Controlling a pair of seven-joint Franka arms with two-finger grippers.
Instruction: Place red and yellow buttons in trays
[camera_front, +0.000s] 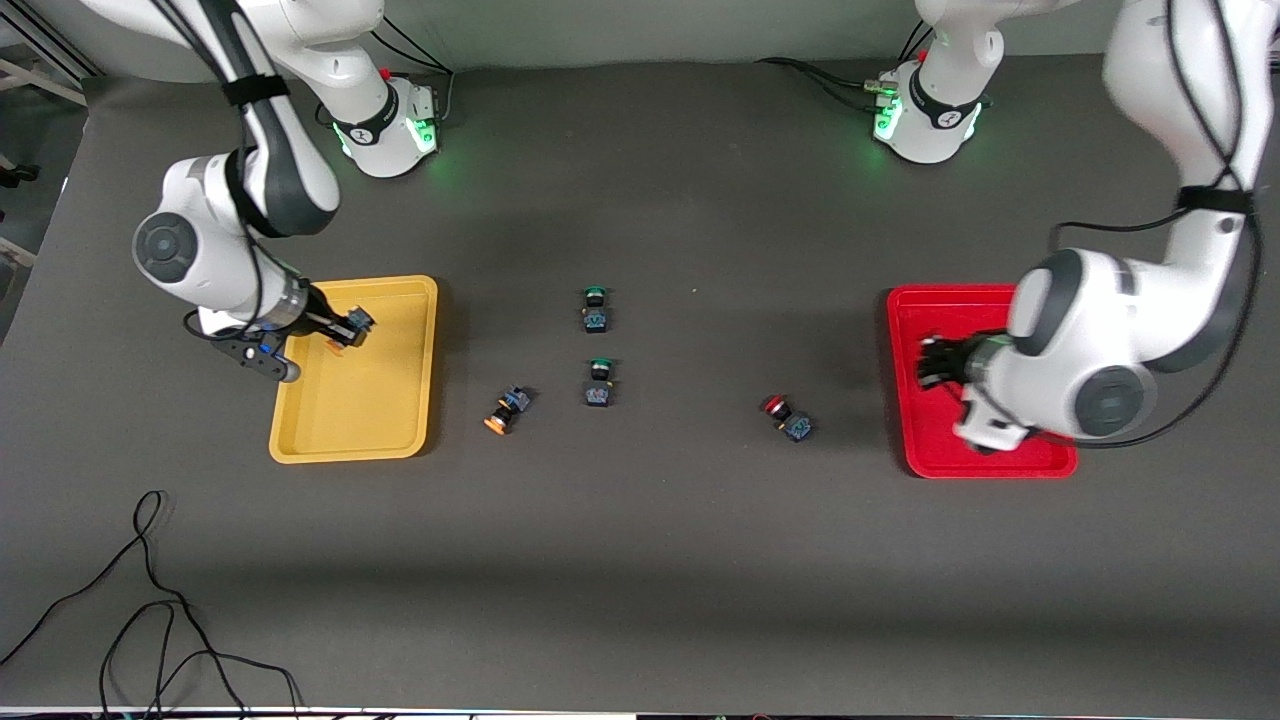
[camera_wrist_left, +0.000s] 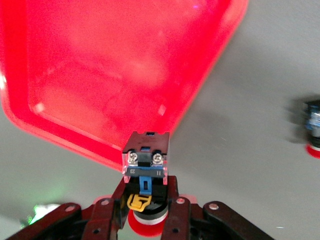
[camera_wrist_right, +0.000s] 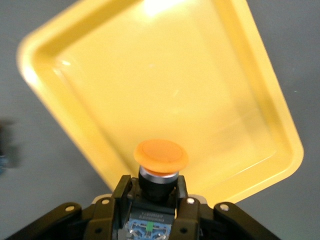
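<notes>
1. Left wrist view alone shows the left gripper (camera_wrist_left: 146, 212) clamping a red-capped button (camera_wrist_left: 145, 170) over the red tray (camera_wrist_left: 75, 125)
2. Right gripper (camera_wrist_right: 150, 202) pinches an orange-capped button (camera_wrist_right: 160, 160) above the yellow tray (camera_wrist_right: 250, 75); glossy domed cap

Count on the worktop (camera_front: 700, 560): two trays, one yellow tray (camera_front: 400, 440) and one red tray (camera_front: 915, 440). Six push-button switches in all: two green-capped (camera_front: 595, 309) (camera_front: 598, 383), two orange-yellow (camera_front: 507, 409) (camera_wrist_right: 160, 156), two red (camera_front: 789, 418) (camera_wrist_left: 145, 165) (one orange-yellow and one red each sit clamped in a hand). Two arms, two hands.
</notes>
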